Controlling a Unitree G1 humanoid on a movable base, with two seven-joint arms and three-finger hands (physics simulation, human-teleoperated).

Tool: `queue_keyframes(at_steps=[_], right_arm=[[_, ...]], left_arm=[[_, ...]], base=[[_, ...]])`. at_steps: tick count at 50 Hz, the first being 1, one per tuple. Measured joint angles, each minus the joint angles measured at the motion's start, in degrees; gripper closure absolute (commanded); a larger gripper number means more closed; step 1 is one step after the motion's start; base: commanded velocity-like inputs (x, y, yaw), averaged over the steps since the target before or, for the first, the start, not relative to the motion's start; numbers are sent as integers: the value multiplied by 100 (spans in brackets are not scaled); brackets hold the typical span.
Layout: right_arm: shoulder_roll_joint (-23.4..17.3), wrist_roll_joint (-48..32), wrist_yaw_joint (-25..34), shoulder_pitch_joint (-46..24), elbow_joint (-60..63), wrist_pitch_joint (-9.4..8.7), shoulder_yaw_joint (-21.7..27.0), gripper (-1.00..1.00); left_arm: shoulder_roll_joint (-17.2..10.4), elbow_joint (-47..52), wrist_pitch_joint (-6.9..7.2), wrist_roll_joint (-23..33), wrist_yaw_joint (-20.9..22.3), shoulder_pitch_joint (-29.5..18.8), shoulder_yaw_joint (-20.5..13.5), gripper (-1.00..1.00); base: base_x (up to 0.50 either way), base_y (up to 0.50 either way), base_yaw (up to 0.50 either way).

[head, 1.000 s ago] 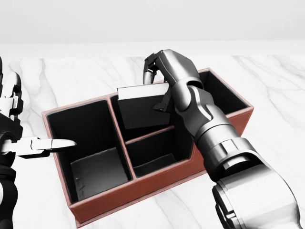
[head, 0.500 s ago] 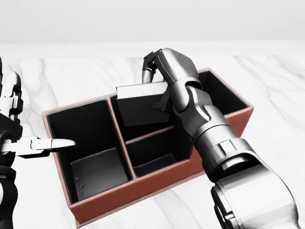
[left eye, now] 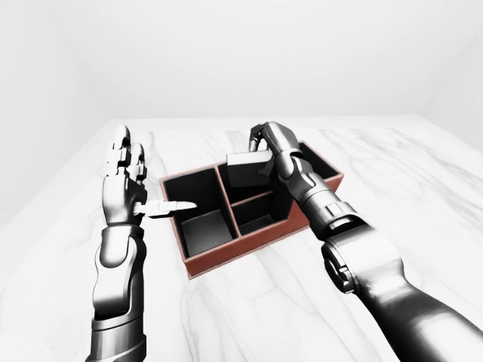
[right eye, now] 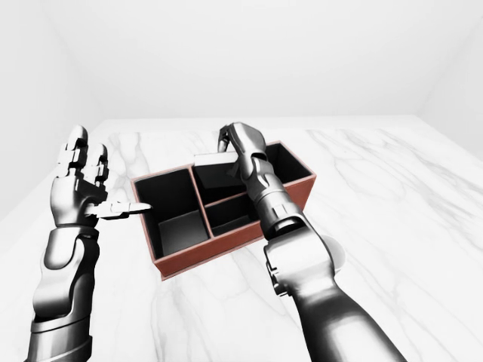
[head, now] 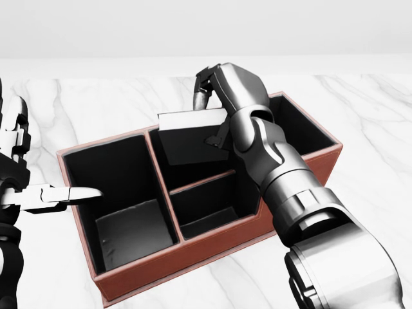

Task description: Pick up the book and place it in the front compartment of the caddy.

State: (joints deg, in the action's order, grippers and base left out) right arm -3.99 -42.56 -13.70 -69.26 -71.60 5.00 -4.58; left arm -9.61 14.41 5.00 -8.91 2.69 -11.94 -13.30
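White marble tabletop [head: 96,103] carries a red-brown, black-lined caddy [head: 212,248] w/ four bays: one long bay at head-view left, two smaller ones stacked at centre, another at right. Right hand [head: 215,96] reaches over the caddy, fingers clamped on the top edge of a dark book [head: 193,138]. Book hangs upright, pale page edge up, long axis running left-right, lower part already inside the upper centre bay; bay nearer the view's bottom sits empty. Which bay counts as "front" can't be told; if the lower one, book must come toward the view's bottom. Left hand [left eye: 124,177] is open, fingers spread upward, thumb pointing at the caddy's left wall, touching nothing.
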Motion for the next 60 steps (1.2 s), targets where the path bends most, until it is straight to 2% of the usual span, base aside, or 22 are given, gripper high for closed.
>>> queue_keyframes(at_steps=[35,59,60], right_arm=[[-1,79,-547,-91,-30,0,24,100],[81,486,20,-73,-38,-3,87,100],[81,491,33,-72,-32,-2,94,25]], left_arm=[[-7,-18,0,-25,-9,-14,-8,-100],[-58,-41,0,-145,-66,-83,-69,-100],[-60,-39,0,-148,-68,-84,-70,-100]], base=[[0,0,0],[0,0,0],[0,0,0]])
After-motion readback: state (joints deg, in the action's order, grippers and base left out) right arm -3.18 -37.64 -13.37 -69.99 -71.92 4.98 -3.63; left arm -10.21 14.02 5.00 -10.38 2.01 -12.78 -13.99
